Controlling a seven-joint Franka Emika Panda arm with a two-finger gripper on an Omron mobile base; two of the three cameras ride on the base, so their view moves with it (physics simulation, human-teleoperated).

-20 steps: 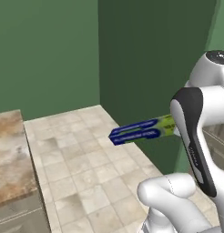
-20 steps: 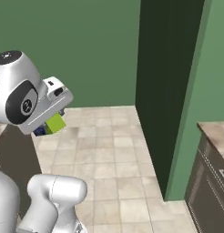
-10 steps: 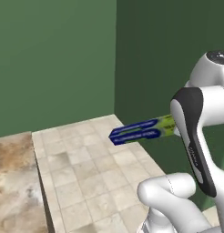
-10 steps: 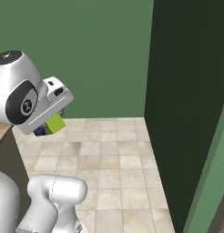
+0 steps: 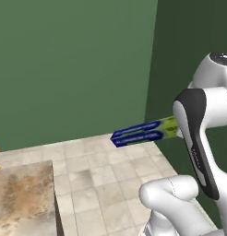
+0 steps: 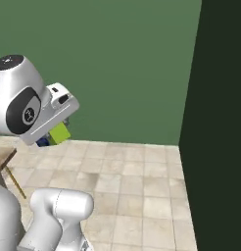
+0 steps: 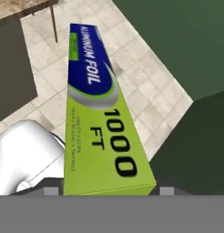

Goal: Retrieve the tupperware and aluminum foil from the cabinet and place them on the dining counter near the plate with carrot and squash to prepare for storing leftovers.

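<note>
Above tiled floor, the hand clamps the foil box near green wall.

The base turned, so both base views swung across the room. The green wall came to span the background, and a stone counter slid to the left view's lower corner.

Arm raised, elbow bent, wrist roughly level; gripper fingers clamped on the aluminum foil box, held off the floor.
</note>
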